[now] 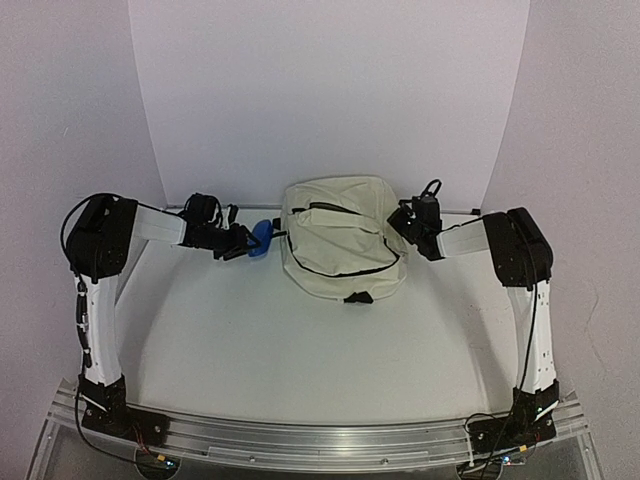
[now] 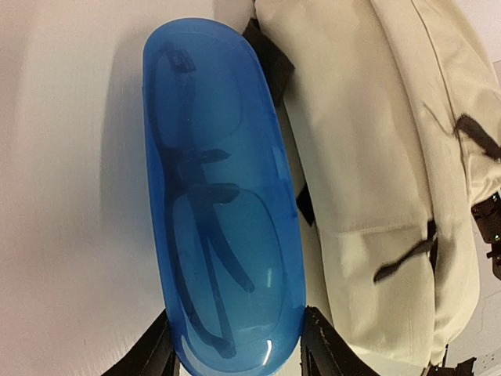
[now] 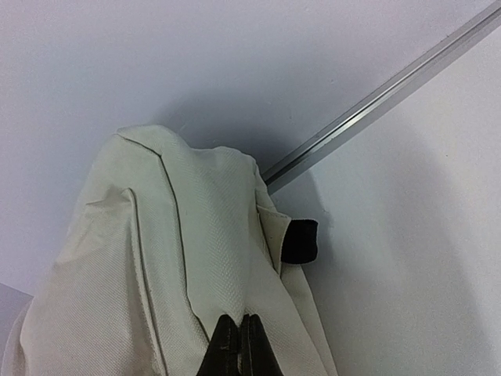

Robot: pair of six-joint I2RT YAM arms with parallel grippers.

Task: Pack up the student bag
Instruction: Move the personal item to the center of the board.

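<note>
The student bag [image 1: 340, 235], a cream backpack with black zipper lines, lies at the back middle of the table. My left gripper [image 1: 240, 243] is just left of it, shut on a translucent blue glasses case [image 1: 260, 238]. In the left wrist view the case [image 2: 223, 196] has dark glasses inside. Its near end sits between the black fingers [image 2: 325, 348] of the left gripper [image 2: 235, 348], with the bag [image 2: 376, 157] to the right. My right gripper [image 1: 405, 225] is at the bag's right side. In the right wrist view that gripper [image 3: 239, 329] is shut, pinching a fold of the bag's fabric [image 3: 141, 258].
A black strap loop [image 3: 300, 240] sticks out from the bag's far side, near an aluminium rail [image 3: 376, 102] at the table's back edge. A black buckle [image 1: 358, 297] lies at the bag's front. White walls surround the table; the arms' mounting rail [image 1: 320, 435] runs along the front.
</note>
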